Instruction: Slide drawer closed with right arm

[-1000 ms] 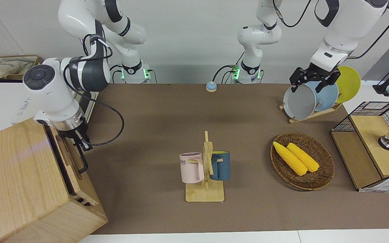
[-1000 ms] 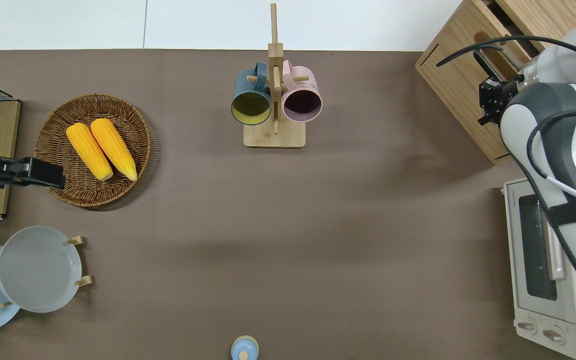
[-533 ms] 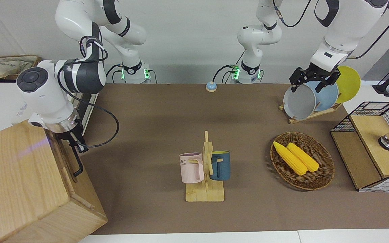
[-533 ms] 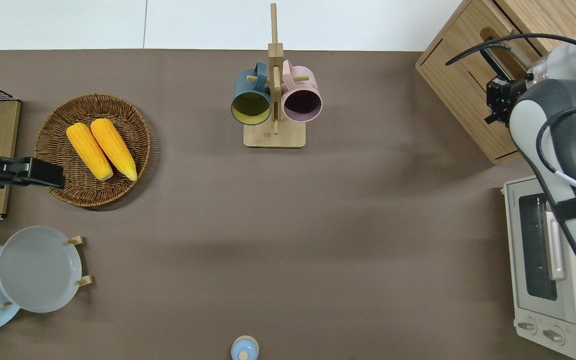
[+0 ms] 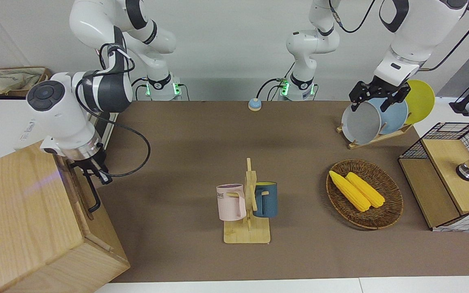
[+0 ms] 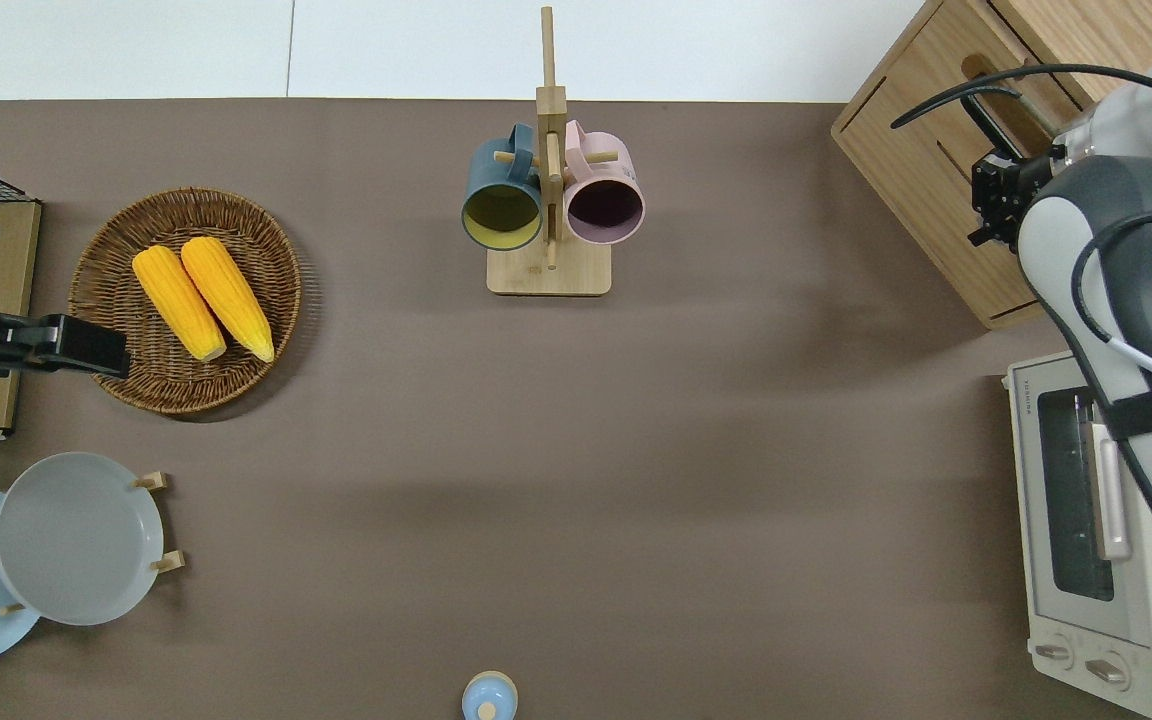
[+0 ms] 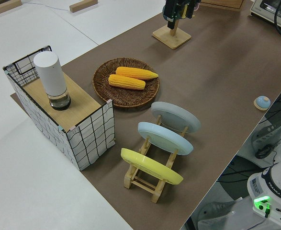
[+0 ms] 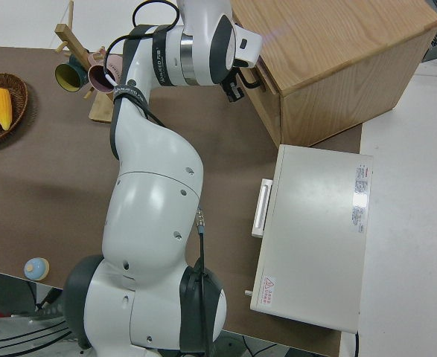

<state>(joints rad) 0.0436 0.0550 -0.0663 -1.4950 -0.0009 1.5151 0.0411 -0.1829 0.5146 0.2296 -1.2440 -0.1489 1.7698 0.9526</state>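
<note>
drawer: wide shallow light-wood drawer (image 5: 80, 191) w/ black metal loop handle (image 5: 92, 193) sat in the large pale wooden cabinet (image 5: 23, 228) at the right arm's end of the table; front looked flush w/ cabinet face, no gap seen, so prob. fully shut.
long axis: drawer front and handle ran along the cabinet face, crosswise to the push direction.
key relation: handle lay right at the claw, its robot-side end at the fingertips; drawer front was on the cabinet side of the claw.
right claw: black two-finger gripper (image 5: 94, 170) on white right arm (image 5: 61, 116) was at the handle's top end; the fingers were closed.
nearer arm: right arm by far.
left claw: left gripper (image 5: 375, 94), parked, fingers spread.
next: judged little or no push left; likely just back off.
</note>
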